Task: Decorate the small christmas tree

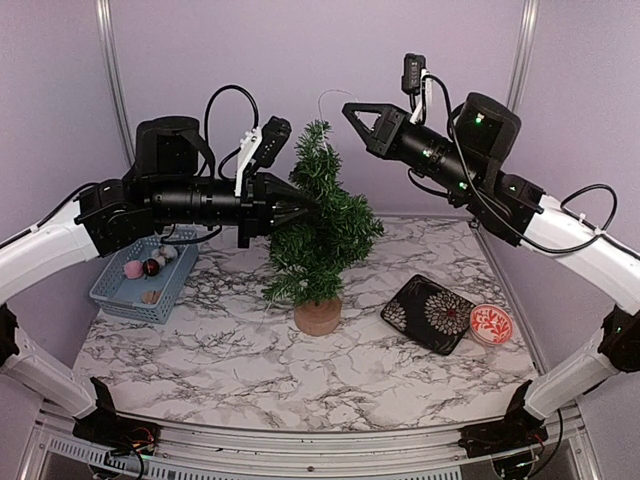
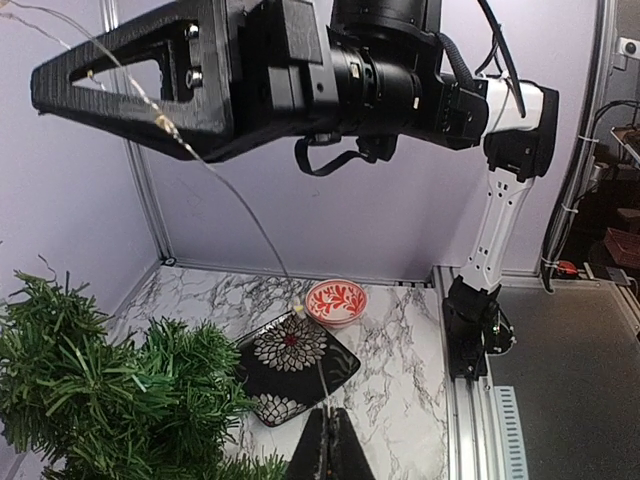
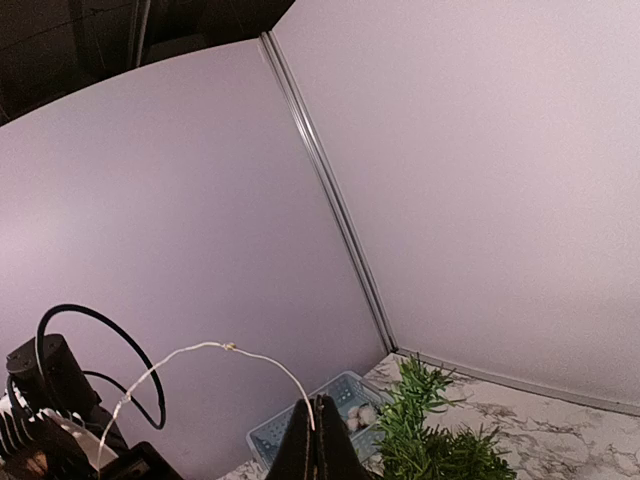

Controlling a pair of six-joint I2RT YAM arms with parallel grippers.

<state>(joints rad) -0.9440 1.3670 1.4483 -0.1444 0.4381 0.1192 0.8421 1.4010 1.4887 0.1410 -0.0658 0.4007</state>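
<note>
— Where is the small christmas tree [image 1: 318,235]?

— In the middle of the tabletop [image 1: 230,370], standing up straight.

— What are the arms doing?

— Each claw is pinched tight on one thin wire [image 3: 225,346]. The left claw [image 1: 310,210] is in the branches. The right claw [image 1: 348,107] is up high, by the tree top.

— What comes next?

— I think the wire must go round the tree slowly, or it may tip.

— And around it?

— A blue basket [image 1: 135,308] with balls [image 1: 150,266] near the far left corner, a black plate [image 1: 432,313] and red bowl [image 1: 490,324] by the right edge, purple walls [image 1: 200,60].
</note>
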